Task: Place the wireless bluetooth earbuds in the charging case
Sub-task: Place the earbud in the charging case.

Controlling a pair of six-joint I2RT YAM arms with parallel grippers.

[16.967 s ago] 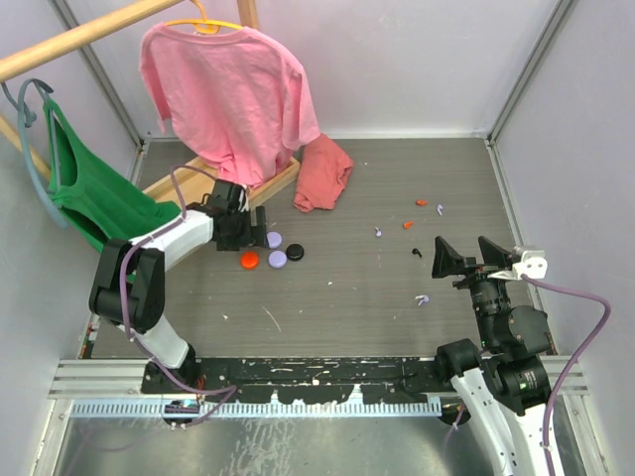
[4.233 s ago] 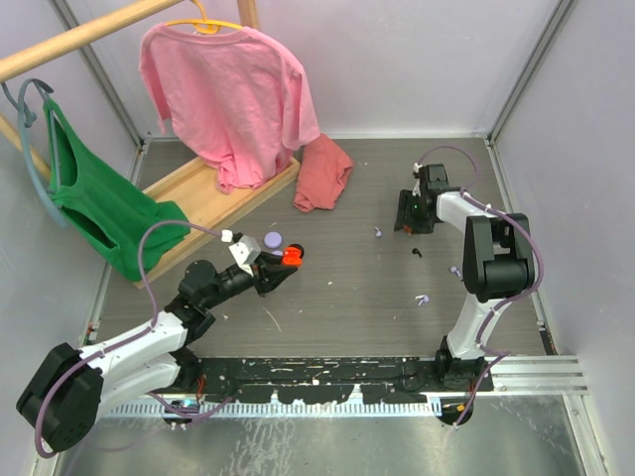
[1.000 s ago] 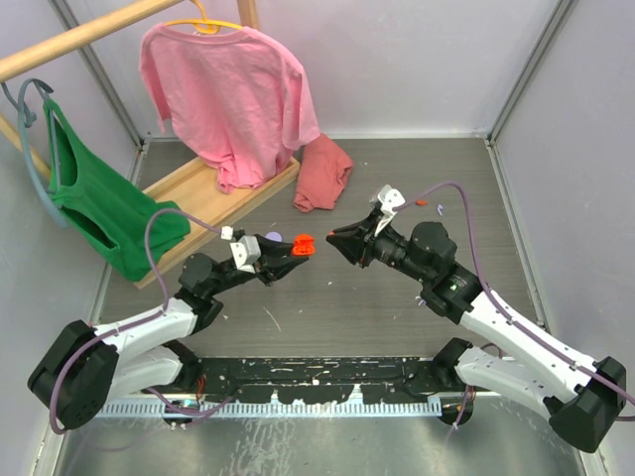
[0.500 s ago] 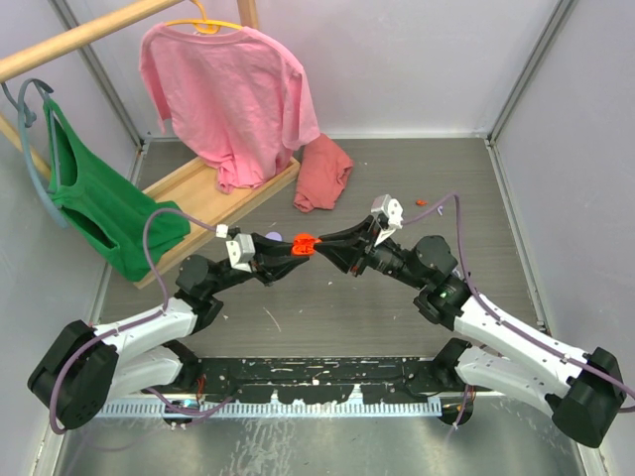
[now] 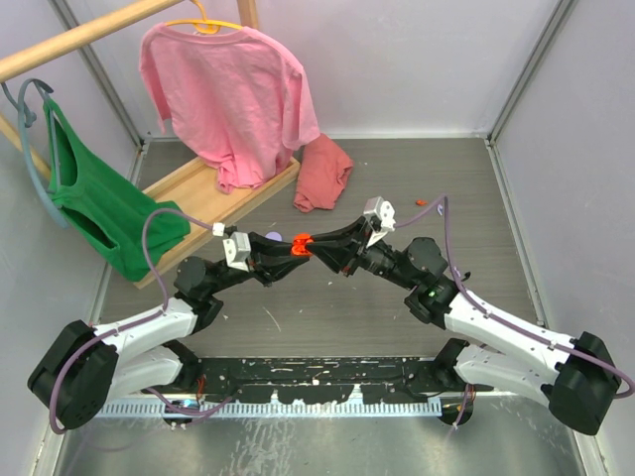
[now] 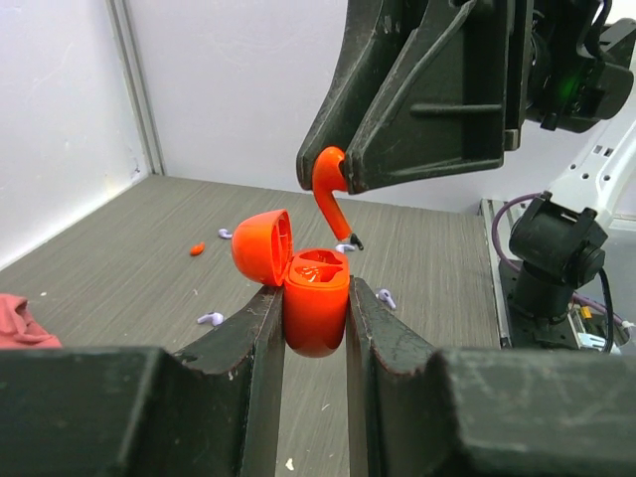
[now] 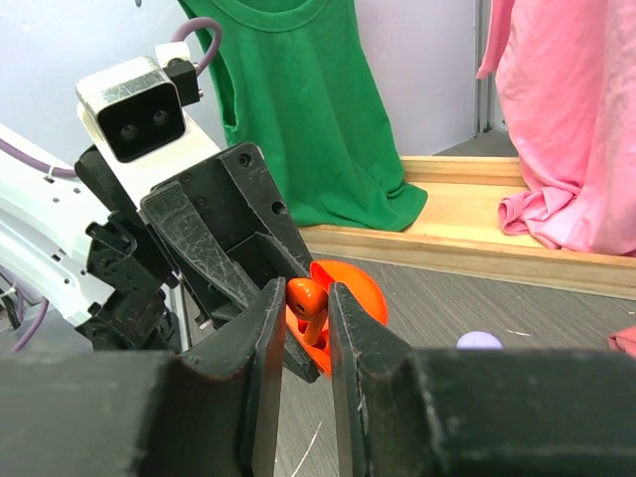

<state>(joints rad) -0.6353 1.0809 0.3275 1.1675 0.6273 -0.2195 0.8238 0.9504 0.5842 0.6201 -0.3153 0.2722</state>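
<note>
My left gripper (image 6: pixel 314 298) is shut on an orange-red charging case (image 6: pixel 316 308), held upright above the table with its lid (image 6: pixel 262 244) tipped open to the left. My right gripper (image 7: pixel 307 290) is shut on an orange-red earbud (image 7: pixel 308 296). The earbud (image 6: pixel 326 194) hangs stem down just above the case's open top, its tip close to the socket. In the top view both grippers meet tip to tip at the case (image 5: pixel 302 244), mid-table. Loose earbuds lie on the table: lavender ones (image 6: pixel 210 318) (image 6: pixel 385 296) and an orange-red one (image 6: pixel 197 248).
A pink shirt (image 5: pixel 228 89) and a green top (image 5: pixel 99 198) hang from the wooden rack (image 5: pixel 198 188) at the back left. A crumpled salmon cloth (image 5: pixel 322 174) lies behind the grippers. A lavender puck (image 7: pixel 479 340) sits on the table beyond the case.
The right gripper has moved left with the earbud until it meets the left gripper, bringing the earbud over the open case. The left gripper has lifted the case off the table.
</note>
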